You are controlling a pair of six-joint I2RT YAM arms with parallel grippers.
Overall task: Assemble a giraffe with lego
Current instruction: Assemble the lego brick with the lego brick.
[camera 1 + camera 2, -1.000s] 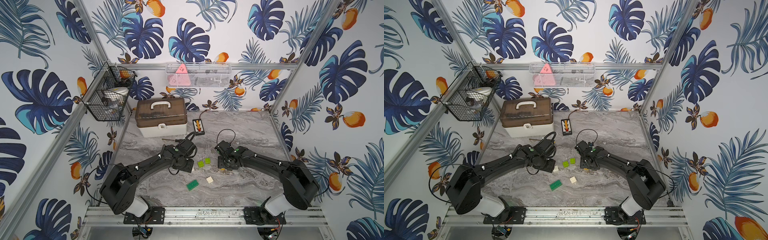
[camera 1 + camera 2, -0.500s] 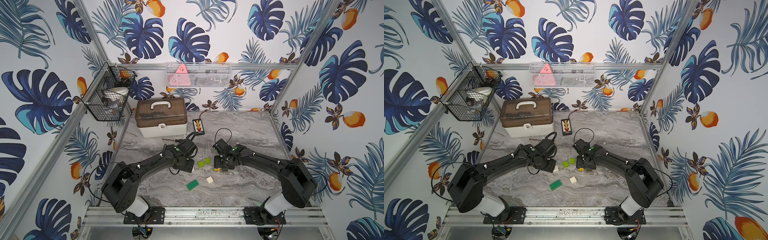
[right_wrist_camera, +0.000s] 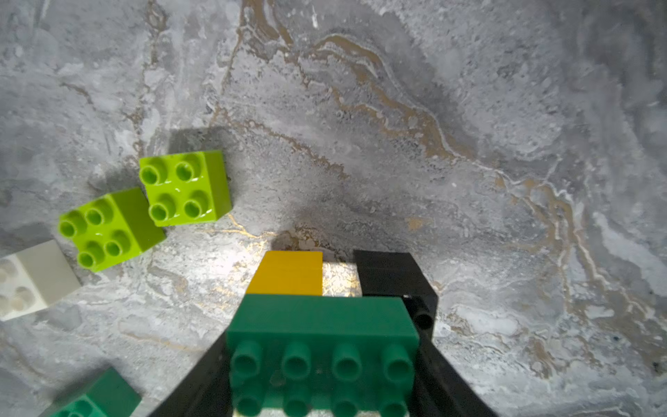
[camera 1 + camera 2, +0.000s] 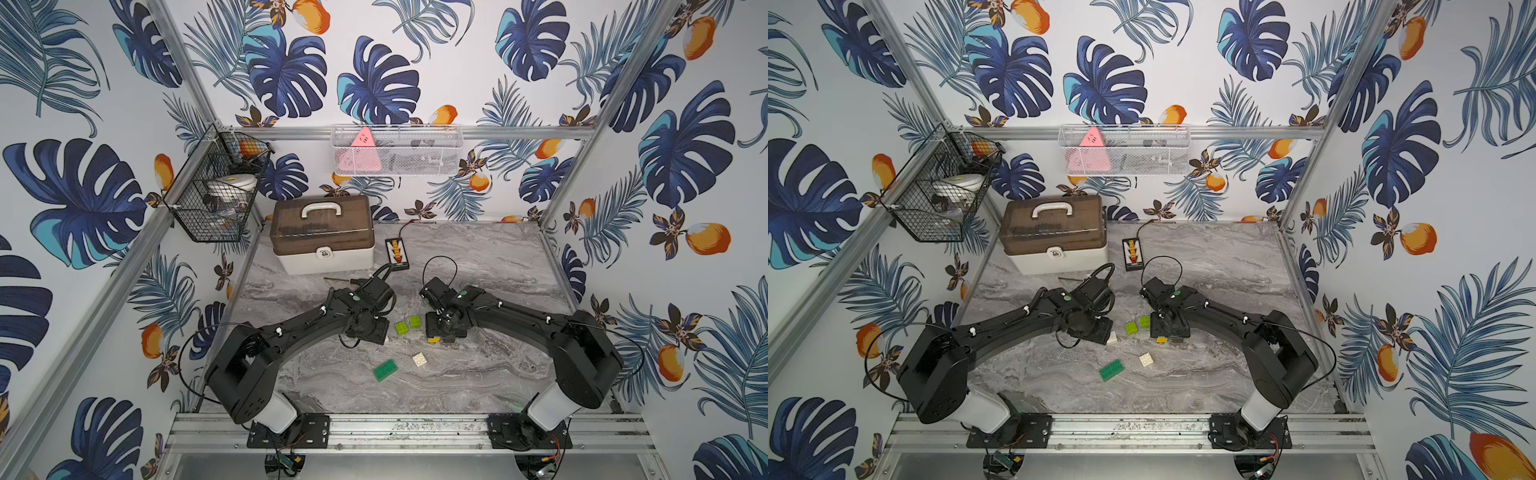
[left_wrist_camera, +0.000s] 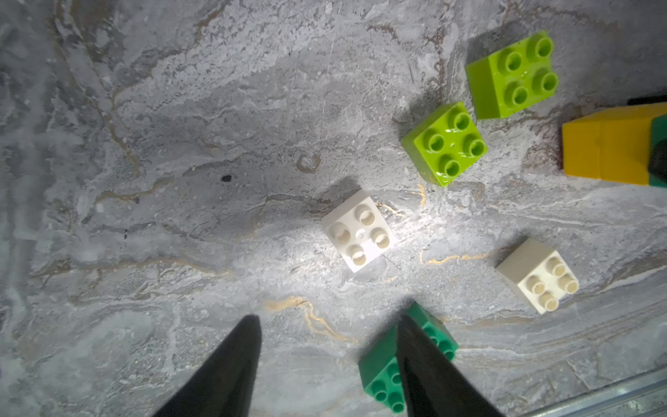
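Landmark: lime brick and second lime brick, studs up, just beside each other on the grey marbled desk; together, the lime pair.
Right tool: on the robot's right of the lime pair, pinching the long dark green brick across its short ends.
Giraffe: so far only that dark green brick with two stacked yellow bricks and two stacked black bricks joined under it as legs; whether the legs touch the desk I cannot tell.
Left tool: on the robot's left of the lime pair, fingers spread, nothing between them.
White brick: near the lime pair, just ahead of the left tool.
Second white brick: on the robot's side of the lime pair.
Loose dark green brick: beside the second white brick, farther from the lime pair.
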